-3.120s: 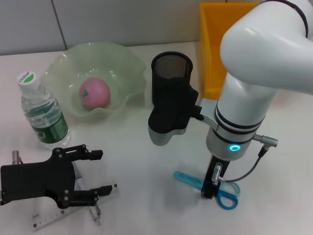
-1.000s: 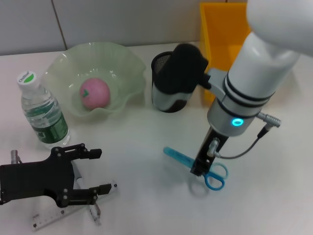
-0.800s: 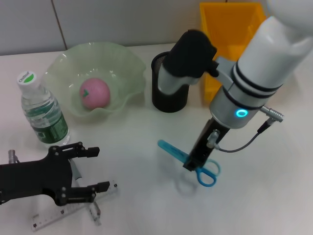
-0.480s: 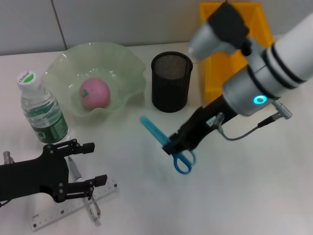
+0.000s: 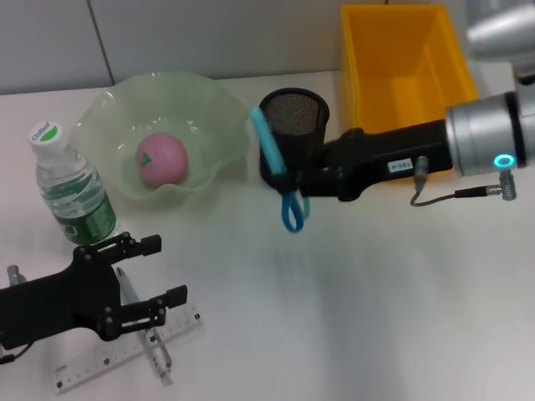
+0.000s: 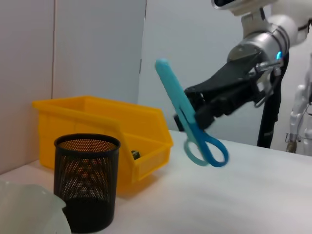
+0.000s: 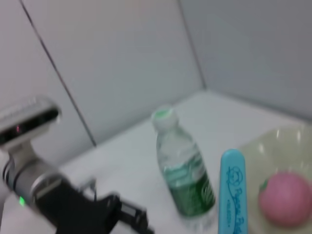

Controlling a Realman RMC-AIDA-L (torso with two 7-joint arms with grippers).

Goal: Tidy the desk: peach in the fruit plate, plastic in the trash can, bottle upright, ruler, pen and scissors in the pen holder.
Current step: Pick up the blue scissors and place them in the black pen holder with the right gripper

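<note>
My right gripper (image 5: 290,180) is shut on the blue scissors (image 5: 278,171) and holds them in the air, blade tip up, just in front of and left of the black mesh pen holder (image 5: 294,117). The left wrist view shows the scissors (image 6: 190,123) tilted above the table beside the pen holder (image 6: 87,181). At the front left, my left gripper (image 5: 159,271) is open in the air above the pen (image 5: 150,334), which lies across the clear ruler (image 5: 117,357). The pink peach (image 5: 161,159) sits in the green fruit plate (image 5: 209,100). The bottle (image 5: 73,188) stands upright. No plastic waste shows on the table.
A yellow bin (image 5: 401,67) stands at the back right, just behind my right arm and beside the pen holder. In the right wrist view the bottle (image 7: 185,180) and peach (image 7: 285,196) lie beyond the scissors' tip (image 7: 231,190).
My right arm lifted the scissors off the table and swung them left and back to beside the pen holder. My left gripper shifted slightly over the pen and ruler.
</note>
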